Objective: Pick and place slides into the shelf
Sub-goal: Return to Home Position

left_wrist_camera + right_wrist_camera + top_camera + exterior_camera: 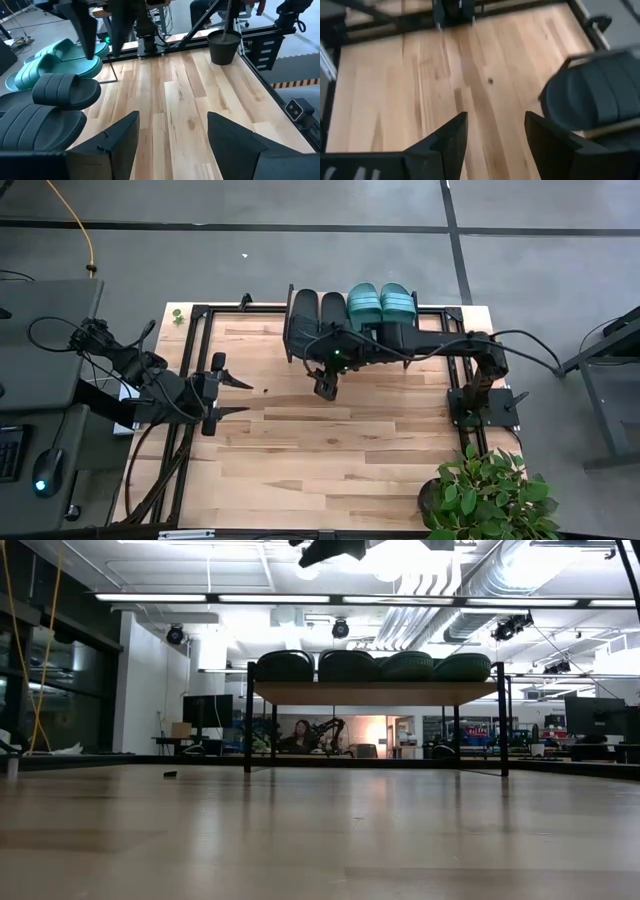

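All four slides sit sole-down in a row on the shelf [370, 692] at the table's far edge: two black slides [316, 321] on the left, two teal slides [380, 304] on the right. In the low view the black pair [316, 665] and the teal pair [436, 666] line the plank top. My right gripper [325, 390] hangs open just in front of the black slides, holding nothing; its wrist view shows a black slide [594, 100] beside its fingers [496, 120]. My left gripper [247, 397] is open over the table's left part, pointing right.
A potted plant [490, 495] stands at the table's near right corner, its dark pot [222, 44] showing in the left wrist view. A small dark speck [265, 390] lies on the wood between the grippers. Bare wooden tabletop [330, 450] spreads in front of the shelf.
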Action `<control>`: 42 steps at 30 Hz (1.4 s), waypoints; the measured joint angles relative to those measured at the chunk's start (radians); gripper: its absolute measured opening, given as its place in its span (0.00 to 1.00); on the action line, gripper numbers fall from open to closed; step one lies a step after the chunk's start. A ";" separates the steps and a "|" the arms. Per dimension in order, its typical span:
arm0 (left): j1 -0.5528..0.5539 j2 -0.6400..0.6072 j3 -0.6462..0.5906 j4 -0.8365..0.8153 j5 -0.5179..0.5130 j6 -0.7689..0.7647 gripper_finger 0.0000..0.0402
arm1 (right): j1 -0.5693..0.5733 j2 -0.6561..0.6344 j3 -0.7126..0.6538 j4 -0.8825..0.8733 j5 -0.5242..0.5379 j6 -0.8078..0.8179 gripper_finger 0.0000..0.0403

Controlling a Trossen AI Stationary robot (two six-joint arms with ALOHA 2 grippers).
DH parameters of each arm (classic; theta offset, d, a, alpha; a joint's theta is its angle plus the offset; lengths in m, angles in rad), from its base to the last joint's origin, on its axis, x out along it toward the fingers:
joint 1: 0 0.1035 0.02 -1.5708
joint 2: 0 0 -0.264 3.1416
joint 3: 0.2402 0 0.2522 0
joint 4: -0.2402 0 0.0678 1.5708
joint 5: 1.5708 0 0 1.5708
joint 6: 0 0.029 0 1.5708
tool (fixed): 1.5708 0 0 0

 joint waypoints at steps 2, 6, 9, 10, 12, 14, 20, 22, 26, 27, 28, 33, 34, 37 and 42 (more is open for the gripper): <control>0.000 0.001 0.000 -0.005 -0.002 0.000 0.54 | 0.007 0.002 0.000 -0.015 0.015 0.058 0.47; 0.000 0.001 0.000 0.018 -0.001 -0.026 0.54 | 0.044 0.004 -0.043 -0.049 0.064 0.214 0.47; 0.000 0.000 0.000 0.068 0.000 -0.034 0.54 | 0.091 0.006 -0.106 -0.021 0.159 0.153 0.47; 0.000 0.000 0.000 0.079 0.008 -0.040 0.54 | 0.106 0.006 -0.127 0.007 0.189 0.143 0.47; 0.000 0.000 0.000 0.084 0.029 -0.051 0.54 | 0.127 0.006 -0.156 0.059 0.200 0.093 0.47; 0.000 0.000 0.000 0.084 0.040 -0.047 0.54 | 0.132 0.002 -0.164 0.113 0.117 0.033 0.47; 0.000 -0.045 0.000 0.102 0.049 -0.044 0.54 | 0.162 -0.067 -0.169 0.231 -0.108 -0.074 0.47; 0.000 -0.074 0.000 0.096 0.062 -0.044 0.54 | 0.179 -0.089 -0.169 0.240 -0.133 -0.099 0.47; 0.000 -0.156 -0.050 0.098 0.071 -0.029 0.54 | 0.217 -0.120 -0.169 0.236 -0.140 -0.123 0.47; 0.000 -0.180 -0.067 0.099 0.070 -0.022 0.54 | 0.227 -0.125 -0.169 0.229 -0.140 -0.128 0.47; 0.000 -0.207 -0.086 0.099 0.069 -0.015 0.54 | 0.236 -0.128 -0.169 0.220 -0.141 -0.130 0.47; 0.000 -0.346 -0.157 0.122 0.068 0.000 0.54 | 0.278 -0.142 -0.170 0.184 -0.145 -0.115 0.47; 0.000 -0.370 -0.170 0.135 0.067 0.005 0.54 | 0.286 -0.148 -0.171 0.180 -0.145 -0.117 0.47; 0.000 -0.435 -0.217 0.145 0.066 0.029 0.54 | 0.299 -0.187 -0.206 0.204 -0.144 -0.123 0.47; 0.000 -0.476 -0.276 0.180 0.066 0.051 0.54 | 0.297 -0.349 -0.393 0.349 -0.125 -0.107 0.47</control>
